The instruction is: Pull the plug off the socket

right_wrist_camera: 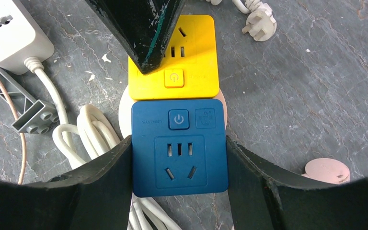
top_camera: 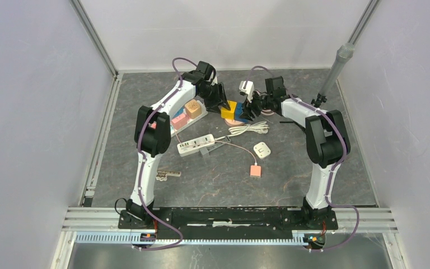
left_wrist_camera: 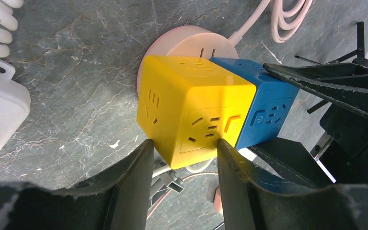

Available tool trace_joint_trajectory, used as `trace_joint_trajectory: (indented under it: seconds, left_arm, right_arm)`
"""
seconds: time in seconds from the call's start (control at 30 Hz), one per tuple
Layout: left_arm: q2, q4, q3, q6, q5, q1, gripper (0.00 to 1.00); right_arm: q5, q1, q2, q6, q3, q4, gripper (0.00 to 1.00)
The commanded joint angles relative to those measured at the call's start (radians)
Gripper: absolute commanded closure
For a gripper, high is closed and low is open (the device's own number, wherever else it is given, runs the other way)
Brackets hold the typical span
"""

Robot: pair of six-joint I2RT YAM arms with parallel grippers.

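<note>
Yellow cube (left_wrist_camera: 191,105) sits joined to blue cube (right_wrist_camera: 179,163), which right end effector (right_wrist_camera: 178,143) grips; left end effector (left_wrist_camera: 183,143) straddles yellow, grip unclear. Next, likely: clamp, pull apart.

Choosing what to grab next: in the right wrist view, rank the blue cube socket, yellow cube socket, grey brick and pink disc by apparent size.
1-2. blue cube socket and yellow cube socket: nearly alike; the yellow one is partly hidden under the left gripper's finger, so they are not ranked.
3. grey brick.
4. pink disc.
</note>
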State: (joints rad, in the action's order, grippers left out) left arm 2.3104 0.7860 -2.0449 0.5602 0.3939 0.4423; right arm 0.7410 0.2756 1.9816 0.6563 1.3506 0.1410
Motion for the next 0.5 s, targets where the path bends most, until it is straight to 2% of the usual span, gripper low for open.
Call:
trace_joint_trajectory:
  seconds: [0.0, 0.17, 0.3, 0.37, 0.47]
  left_arm:
    - [0.065, 0.091, 0.057, -0.086, -0.113, 0.016, 0.47]
    - [0.068, 0.107, 0.049, -0.103, -0.138, 0.019, 0.47]
    - [0.073, 0.107, 0.046, -0.111, -0.132, 0.024, 0.47]
    - [0.076, 0.108, 0.042, -0.115, -0.125, 0.026, 0.47]
    - [0.074, 0.107, 0.041, -0.117, -0.122, 0.026, 0.47]
  right_arm:
    - [0.041, 0.048, -0.050, -0.012, 0.000, -0.067, 1.00]
    - [0.131, -0.005, -0.058, -0.188, 0.008, -0.204, 1.00]
    - [0.055, 0.047, 0.001, -0.054, 0.129, 0.040, 1.00]
    - [0.022, 0.071, -0.006, -0.021, 0.101, 0.053, 1.00]
    - [-0.008, 0.078, -0.047, -0.030, 0.012, -0.027, 1.00]
